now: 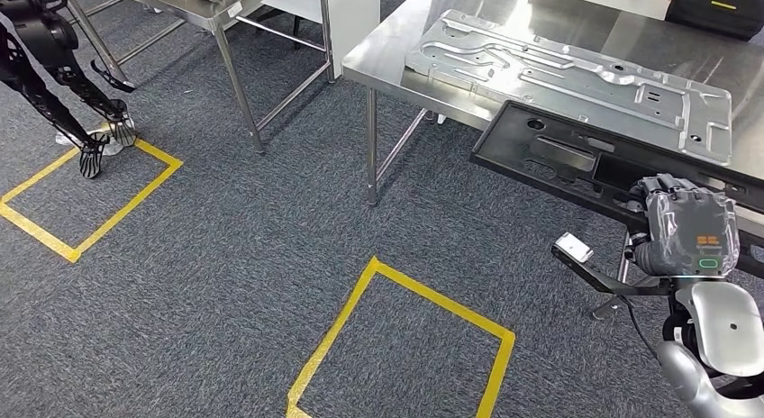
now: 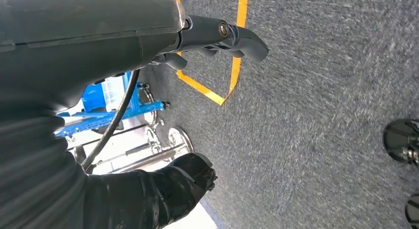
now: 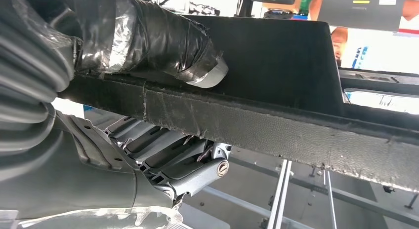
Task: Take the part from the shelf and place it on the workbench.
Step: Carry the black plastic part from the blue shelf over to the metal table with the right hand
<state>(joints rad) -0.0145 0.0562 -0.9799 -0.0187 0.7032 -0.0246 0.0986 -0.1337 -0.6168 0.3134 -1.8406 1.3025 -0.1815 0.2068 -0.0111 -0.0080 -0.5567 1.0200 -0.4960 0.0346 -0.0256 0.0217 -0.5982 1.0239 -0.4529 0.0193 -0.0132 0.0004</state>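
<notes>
Right hand (image 1: pixel 689 233) clamped on the near edge of the black part (image 1: pixel 577 161), fingers over the rim, thumb under it. Part lying half on the steel table (image 1: pixel 396 49), near side overhanging the carpet, far side just beside a silver stamped plate (image 1: pixel 577 76). Left hand (image 2: pixel 207 36) hanging over the carpet, grasping nothing, fingers loosely curled.

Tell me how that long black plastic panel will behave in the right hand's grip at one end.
The long black plastic panel looks stiff: it stays straight though the right hand grips only its near edge. Probably light, being thin with cutouts. Overhanging the steel workbench, it may tip.
</notes>
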